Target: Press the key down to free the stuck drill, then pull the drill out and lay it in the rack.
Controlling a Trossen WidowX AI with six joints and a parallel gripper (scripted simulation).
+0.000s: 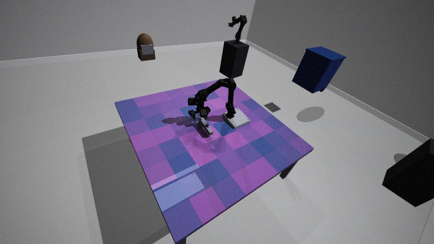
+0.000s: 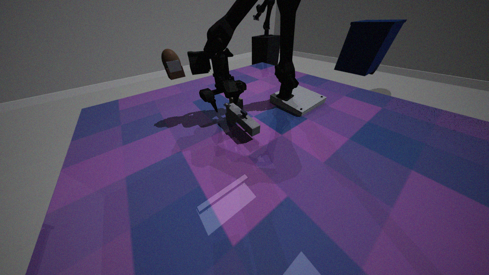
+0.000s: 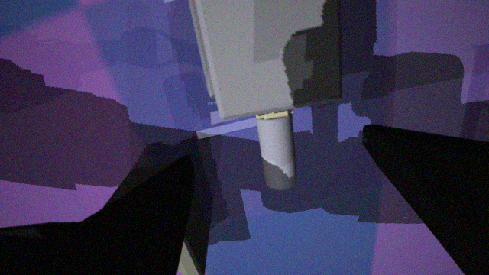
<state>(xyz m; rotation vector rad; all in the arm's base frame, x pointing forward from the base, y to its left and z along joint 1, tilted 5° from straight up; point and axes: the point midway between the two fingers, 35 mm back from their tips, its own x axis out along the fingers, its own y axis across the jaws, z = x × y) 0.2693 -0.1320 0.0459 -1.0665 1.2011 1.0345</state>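
Observation:
A grey housing block (image 1: 208, 130) (image 2: 251, 125) (image 3: 244, 57) stands on the table. A small black part (image 2: 243, 113) on it may be the key. A pale grey cylinder (image 3: 276, 147) with a yellow collar (image 3: 274, 114) sticks out of its near end in the wrist view, apparently the drill. My gripper (image 1: 199, 117) (image 2: 227, 106) (image 3: 277, 149) is open, with one finger on each side of the cylinder and nothing clamped. A beige piece (image 3: 189, 256), perhaps the rack, is mostly hidden behind the left finger in the wrist view.
The patchwork table (image 1: 212, 194) (image 2: 324, 225) carries the arm's white base plate (image 1: 242, 118) (image 2: 307, 99) beside the block. Beyond the table are a blue bin (image 1: 318, 68) (image 2: 369, 47), a black pedestal (image 1: 233, 59) with another arm, and a brown egg-shaped object (image 1: 144, 40).

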